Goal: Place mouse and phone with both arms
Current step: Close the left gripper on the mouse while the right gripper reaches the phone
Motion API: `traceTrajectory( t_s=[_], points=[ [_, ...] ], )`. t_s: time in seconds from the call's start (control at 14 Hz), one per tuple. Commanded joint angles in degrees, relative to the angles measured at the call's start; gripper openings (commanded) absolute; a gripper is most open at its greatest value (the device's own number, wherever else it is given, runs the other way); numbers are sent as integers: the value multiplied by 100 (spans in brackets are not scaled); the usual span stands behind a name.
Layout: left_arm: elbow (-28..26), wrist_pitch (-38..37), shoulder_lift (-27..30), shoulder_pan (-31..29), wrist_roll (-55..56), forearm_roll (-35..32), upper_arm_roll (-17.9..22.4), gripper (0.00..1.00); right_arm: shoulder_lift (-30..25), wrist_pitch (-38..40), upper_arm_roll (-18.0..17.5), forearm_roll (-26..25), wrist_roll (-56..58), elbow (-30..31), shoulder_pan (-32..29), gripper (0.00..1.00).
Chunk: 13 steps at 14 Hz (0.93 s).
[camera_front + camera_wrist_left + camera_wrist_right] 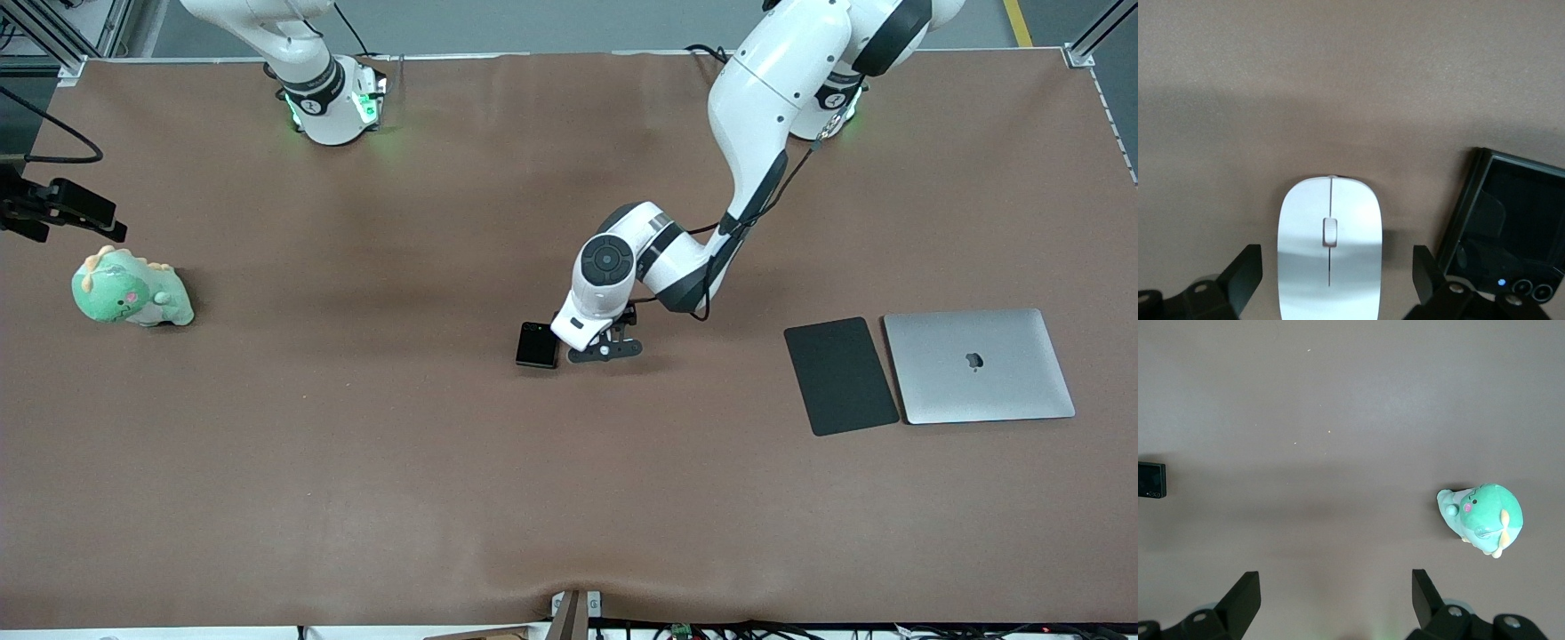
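The white mouse (1329, 250) lies on the brown table between the open fingers (1245, 273) of my left gripper (1336, 280), which is low around it with a gap on both sides. In the front view the left arm's hand (582, 327) covers the mouse. The black folded phone (537, 345) lies flat right beside the mouse, toward the right arm's end of the table; it also shows in the left wrist view (1511, 227) and the right wrist view (1151, 480). My right gripper (1336, 600) is open and empty, high over bare table, at the left edge of the front view.
A dark grey mouse pad (840, 375) and a closed silver laptop (978, 365) lie side by side toward the left arm's end. A green plush dinosaur (131, 292) sits near the right arm's end, also in the right wrist view (1481, 519). My right gripper (62, 209) juts in above it.
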<state>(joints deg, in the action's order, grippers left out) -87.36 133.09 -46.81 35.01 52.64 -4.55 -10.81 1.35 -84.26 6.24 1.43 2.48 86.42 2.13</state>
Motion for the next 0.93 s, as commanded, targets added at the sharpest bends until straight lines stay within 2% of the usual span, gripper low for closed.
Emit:
traceTrajectory(
  t_s=[0.0, 0.14, 0.64, 0.85],
  points=[
    [70, 68, -65, 59, 203, -204, 53, 94, 32, 50, -27, -99, -99, -108, -19, 100],
    [70, 68, -91, 68, 203, -213, 53, 87, 32, 50, -27, -99, -99, -108, -19, 100],
    [62, 59, -100, 59, 211, -213, 53, 74, 32, 67, -27, -72, -99, -108, -19, 100],
    [53, 59, -100, 59, 220, -222, 53, 72, 58, 59, -36, -20, -99, -108, 42, 100]
  ],
)
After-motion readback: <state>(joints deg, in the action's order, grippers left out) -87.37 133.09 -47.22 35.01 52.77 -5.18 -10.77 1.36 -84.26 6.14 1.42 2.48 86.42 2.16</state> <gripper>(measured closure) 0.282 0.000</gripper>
